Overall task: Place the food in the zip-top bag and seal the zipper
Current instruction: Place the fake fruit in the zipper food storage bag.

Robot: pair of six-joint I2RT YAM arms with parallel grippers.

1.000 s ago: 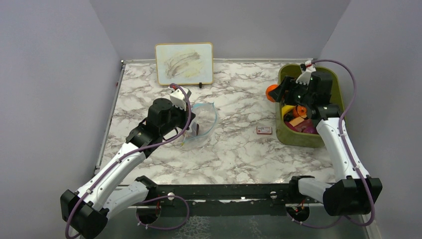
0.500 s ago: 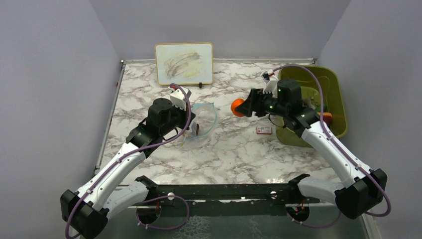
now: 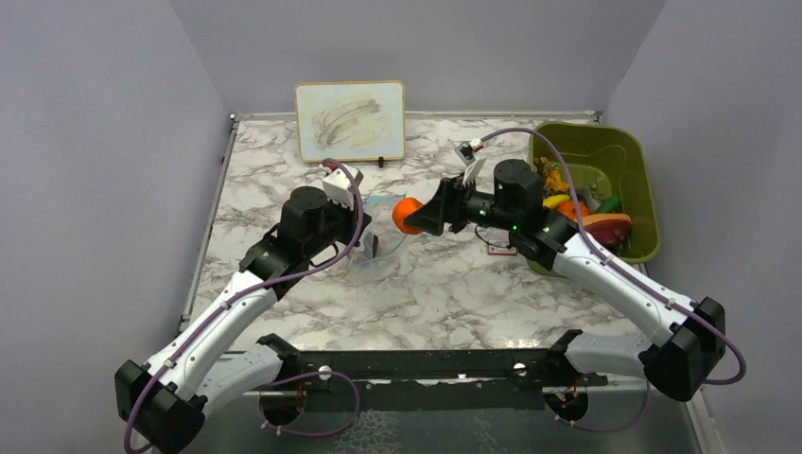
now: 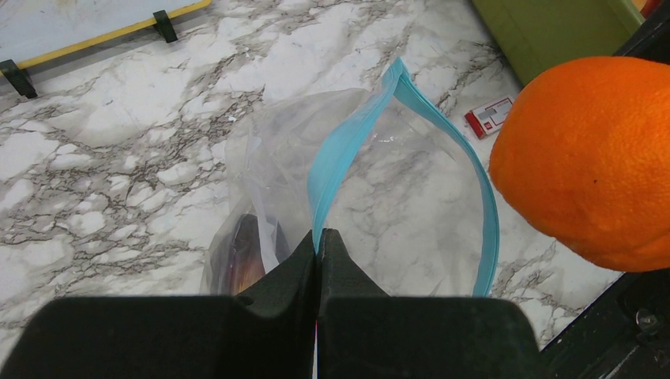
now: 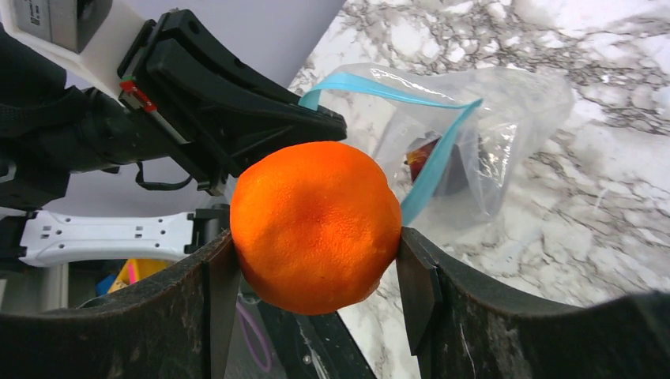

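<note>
The clear zip-top bag point(image 3: 386, 248) lies left of centre on the marble table, its mouth held wide. My left gripper point(image 4: 318, 235) is shut on the near side of the light-blue zipper point(image 4: 348, 150). A dark purple piece point(image 4: 243, 254) lies inside the bag. My right gripper point(image 5: 316, 241) is shut on a round orange fruit point(image 5: 316, 225) and holds it in the air just right of the bag's mouth point(image 3: 407, 214). In the left wrist view the orange point(image 4: 589, 158) hangs beside the far zipper edge. More food point(image 3: 582, 203) lies in the bin.
The olive-green bin point(image 3: 645, 199) stands at the right edge of the table. A small red-and-white card point(image 3: 501, 249) lies between bag and bin, under the right arm. A framed whiteboard point(image 3: 350, 120) leans at the back.
The right arm has carried the orange leftward from over the bin to just beside the bag's mouth. The left arm and the bag have stayed put.
</note>
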